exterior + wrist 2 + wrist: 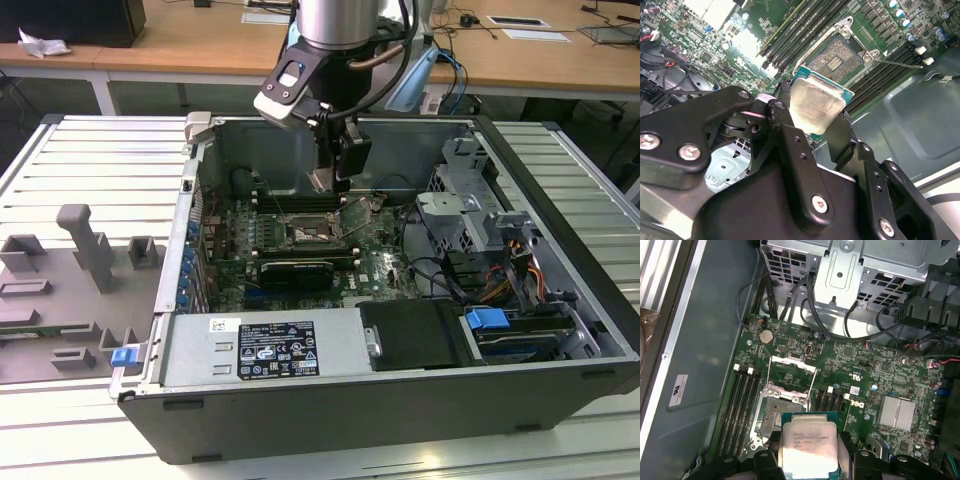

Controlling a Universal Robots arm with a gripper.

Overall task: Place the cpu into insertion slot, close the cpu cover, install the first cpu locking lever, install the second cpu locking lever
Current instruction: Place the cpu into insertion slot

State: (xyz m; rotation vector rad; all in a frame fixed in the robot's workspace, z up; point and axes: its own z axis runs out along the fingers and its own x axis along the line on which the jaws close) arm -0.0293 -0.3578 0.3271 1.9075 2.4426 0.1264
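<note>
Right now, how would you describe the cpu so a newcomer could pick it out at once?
Look inside the open computer case, above the green motherboard. The cpu is the flat square chip clamped in the gripper near the empty insertion slot. Its pale silver top and green rim set it apart from the long black memory slots.

A black label (275, 350) crowded with white print and small marks sits on the grey power supply box (340, 345), at about six o'clock from the insertion slot (312, 235) in the exterior view. A small white tag (222, 325) sits at the label's ten o'clock. In the first wrist view, the cpu (807, 445) bears faint rows of print, a pale sticker (678, 390) marks the case wall (710, 330), and white lettering (856, 374) dots the green board (865, 405). I cannot read any of it.
</note>
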